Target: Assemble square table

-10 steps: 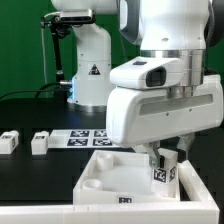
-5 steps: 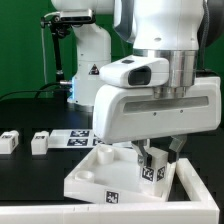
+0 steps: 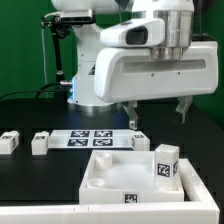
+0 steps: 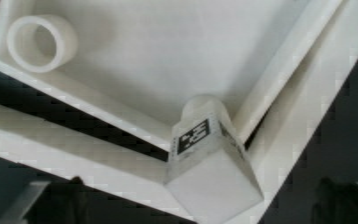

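The white square tabletop (image 3: 112, 172) lies upside down near the front, rim up. One white leg (image 3: 165, 163) with a tag stands upright in its corner on the exterior view's right. My gripper (image 3: 158, 110) hangs above that leg, open and empty, with the fingers (image 3: 183, 105) clear of it. In the wrist view the leg (image 4: 208, 160) stands below the gripper (image 4: 202, 208) inside the tabletop (image 4: 176, 60), by the rim, with a round socket (image 4: 46, 45) in another corner. Two loose legs (image 3: 8, 141) (image 3: 40, 143) lie on the exterior view's left.
The marker board (image 3: 88, 137) lies behind the tabletop. Another white piece (image 3: 138, 140) sits just behind the tabletop's far rim. A long white border rail (image 3: 50, 214) runs along the front and up the exterior view's right (image 3: 203, 190). The arm's base (image 3: 90, 70) stands at the back.
My gripper has let go of the leg and risen well above it. The leg stays upright in the tabletop's corner. The tabletop has settled back toward the exterior view's right.
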